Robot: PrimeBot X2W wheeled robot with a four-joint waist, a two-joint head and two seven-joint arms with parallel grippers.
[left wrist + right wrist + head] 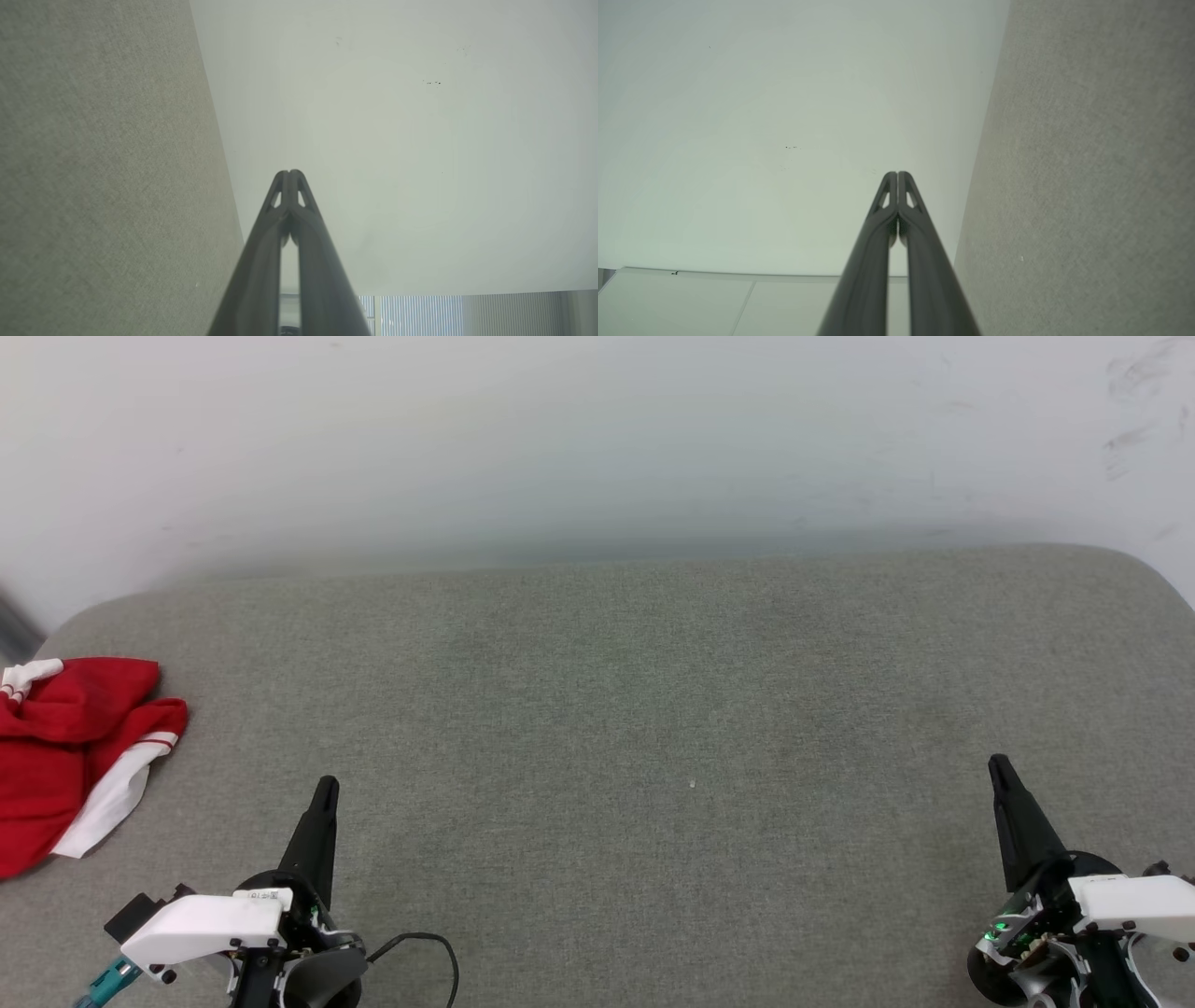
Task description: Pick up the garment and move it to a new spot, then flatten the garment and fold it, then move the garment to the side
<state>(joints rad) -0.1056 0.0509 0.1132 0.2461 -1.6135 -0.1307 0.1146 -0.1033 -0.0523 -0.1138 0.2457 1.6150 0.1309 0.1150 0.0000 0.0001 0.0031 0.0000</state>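
At the near edge of the grey fabric worktop (607,709) the left gripper (325,793) and right gripper (999,769) sit pinched shut and empty, while further off by the left edge lies the crumpled red jersey T-shirt (65,747), likely light and limp, best pinched at a raised fold.

desk (653,709) top is grey woven cloth, matt and a bit coarse, upholstery kinda feel. The garment (56,747) at the desk's left edge is soft, smooth jersey cloth, rumpled, no shine. Over the desk's near edge, the left tool (326,791) and right tool (997,767) look like matt dark plastic, with smooth white plastic wrist covers (205,919). The wall (597,448) behind the desk is smooth matt paint, slightly scuffed
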